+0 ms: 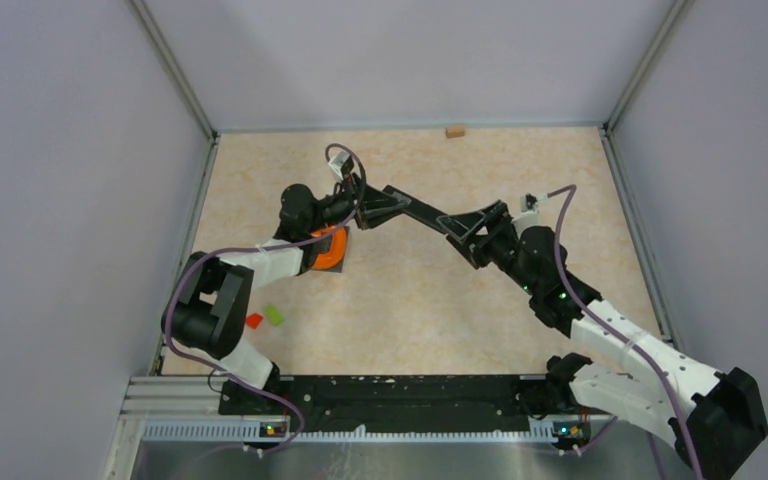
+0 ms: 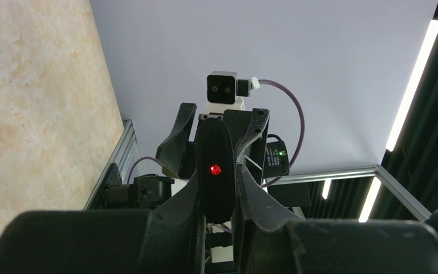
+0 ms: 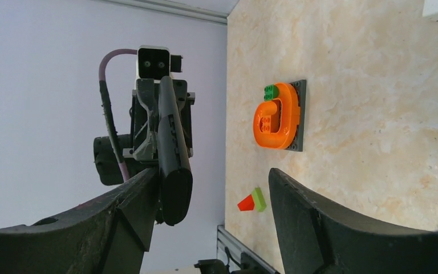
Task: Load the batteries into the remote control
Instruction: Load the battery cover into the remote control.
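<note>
No words or numbers could be read. The remote (image 3: 174,142) had small marks, but they were too blurry.

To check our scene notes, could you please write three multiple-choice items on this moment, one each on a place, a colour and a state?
1. Where does the orange U-shaped piece sit?
A on a white tray
B on a grey plate
C on a blue cloth

2. What colour is the light on the remote control?
A red
B blue
C white

3. How does the right tool stand?
A shut on the remote control
B shut on a block
C open

Answers:
1 B: the right wrist view shows the grey plate directly under the orange piece.
2 A: a red dot glows on the remote's face in the left wrist view.
3 C: its fingers stand wide, with a clear gap beside the remote control.
</note>
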Available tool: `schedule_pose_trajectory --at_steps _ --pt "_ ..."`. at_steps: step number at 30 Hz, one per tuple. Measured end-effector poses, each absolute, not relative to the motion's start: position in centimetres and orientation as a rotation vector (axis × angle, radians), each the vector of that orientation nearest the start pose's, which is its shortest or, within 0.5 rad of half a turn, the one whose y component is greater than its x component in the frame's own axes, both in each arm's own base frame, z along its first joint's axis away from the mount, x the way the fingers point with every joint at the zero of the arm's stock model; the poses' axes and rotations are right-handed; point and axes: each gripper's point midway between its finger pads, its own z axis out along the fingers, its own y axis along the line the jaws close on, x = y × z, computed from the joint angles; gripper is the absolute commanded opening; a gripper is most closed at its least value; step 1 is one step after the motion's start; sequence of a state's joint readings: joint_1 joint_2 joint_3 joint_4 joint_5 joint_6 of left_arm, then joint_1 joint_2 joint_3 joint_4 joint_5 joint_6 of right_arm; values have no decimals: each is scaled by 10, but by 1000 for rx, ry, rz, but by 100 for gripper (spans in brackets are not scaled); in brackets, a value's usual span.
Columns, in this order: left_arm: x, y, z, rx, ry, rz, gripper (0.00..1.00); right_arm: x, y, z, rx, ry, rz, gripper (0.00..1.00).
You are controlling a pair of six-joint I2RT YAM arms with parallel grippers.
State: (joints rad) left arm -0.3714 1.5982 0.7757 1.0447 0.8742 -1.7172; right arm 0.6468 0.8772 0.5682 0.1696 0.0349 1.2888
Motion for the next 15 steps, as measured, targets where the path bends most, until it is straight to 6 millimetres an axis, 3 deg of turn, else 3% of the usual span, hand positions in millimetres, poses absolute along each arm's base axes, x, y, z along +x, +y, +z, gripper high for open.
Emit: schedule_pose_trajectory --at_steps 10,15 --pt "300 -291 276 -229 1899 -2120 0 266 250 249 566 1855 1339 68" --pt "297 -289 281 -181 1882 -2087 0 270 260 254 516 1873 1349 55"
